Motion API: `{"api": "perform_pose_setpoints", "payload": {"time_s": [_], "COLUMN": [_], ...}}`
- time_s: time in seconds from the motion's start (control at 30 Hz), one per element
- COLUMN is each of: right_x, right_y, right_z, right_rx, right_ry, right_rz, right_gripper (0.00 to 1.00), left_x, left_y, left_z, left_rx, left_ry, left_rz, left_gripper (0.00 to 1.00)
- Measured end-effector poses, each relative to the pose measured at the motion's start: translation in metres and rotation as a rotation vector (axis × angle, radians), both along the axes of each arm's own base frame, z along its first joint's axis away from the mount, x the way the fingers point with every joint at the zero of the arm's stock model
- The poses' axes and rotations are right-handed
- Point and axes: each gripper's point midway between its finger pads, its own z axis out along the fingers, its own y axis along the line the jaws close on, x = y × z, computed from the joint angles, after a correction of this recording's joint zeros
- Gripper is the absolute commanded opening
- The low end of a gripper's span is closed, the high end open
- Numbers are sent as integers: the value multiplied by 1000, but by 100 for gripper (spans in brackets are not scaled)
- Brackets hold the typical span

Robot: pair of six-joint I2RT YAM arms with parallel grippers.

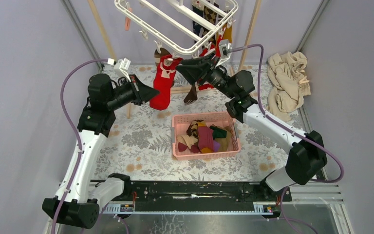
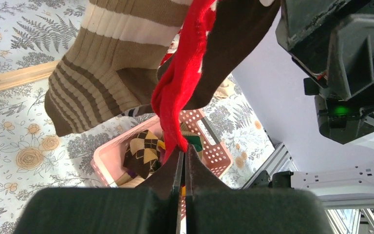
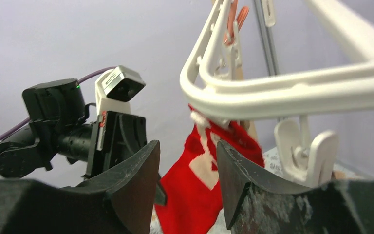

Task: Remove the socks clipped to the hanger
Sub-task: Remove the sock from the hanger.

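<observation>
The white hanger [image 1: 141, 19] hangs at the back, and its rim fills the top of the right wrist view [image 3: 282, 87]. A red sock [image 1: 164, 80] with white markings hangs clipped below its near edge. My left gripper [image 1: 152, 93] is shut on that sock's toe; in the left wrist view the jaws [image 2: 184, 152] pinch the red sock [image 2: 180, 83] at its tip. My right gripper [image 1: 184, 66] stands open beside the sock's cuff, just under the hanger. In the right wrist view the red sock [image 3: 199, 175] shows beyond the gap of the open gripper [image 3: 187, 146]. More socks [image 1: 204, 14] hang further back.
A pink basket [image 1: 175, 141] with several socks sits on the floral table below the hanger. A brown striped sock [image 2: 102, 68] hangs next to the red one. A white clip [image 3: 307, 156] dangles by my right finger. Beige cloth [image 1: 287, 83] lies at back right. Wooden poles [image 1: 102, 29] stand behind.
</observation>
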Motion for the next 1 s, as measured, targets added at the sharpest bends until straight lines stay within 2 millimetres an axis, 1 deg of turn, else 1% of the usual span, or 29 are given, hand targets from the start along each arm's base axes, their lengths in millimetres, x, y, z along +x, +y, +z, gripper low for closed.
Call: {"api": "perform_pose_setpoints", "payload": {"time_s": [0.1, 0.17, 0.37, 0.5, 0.73, 1.0], "right_x": [8, 13, 27, 29, 33, 41], "right_y": [2, 4, 11, 10, 12, 19], "right_z": [8, 7, -8, -7, 0, 1], "right_rx": [23, 29, 8, 3, 11, 21], "right_ry": [-26, -32, -33, -63, -116, -145], "right_rz": [-22, -35, -74, -93, -108, -109], "right_gripper": [54, 54, 54, 54, 55, 55], "left_x": [-1, -2, 0, 2, 5, 8], "left_y": [3, 5, 14, 19, 25, 30], "left_z": [7, 11, 24, 29, 23, 15], "left_rx": [0, 3, 14, 19, 30, 40], "left_ry": [-2, -3, -4, -4, 41, 76], "left_rz": [2, 8, 22, 25, 26, 27], "left_gripper": [1, 2, 2, 2, 2, 2]}}
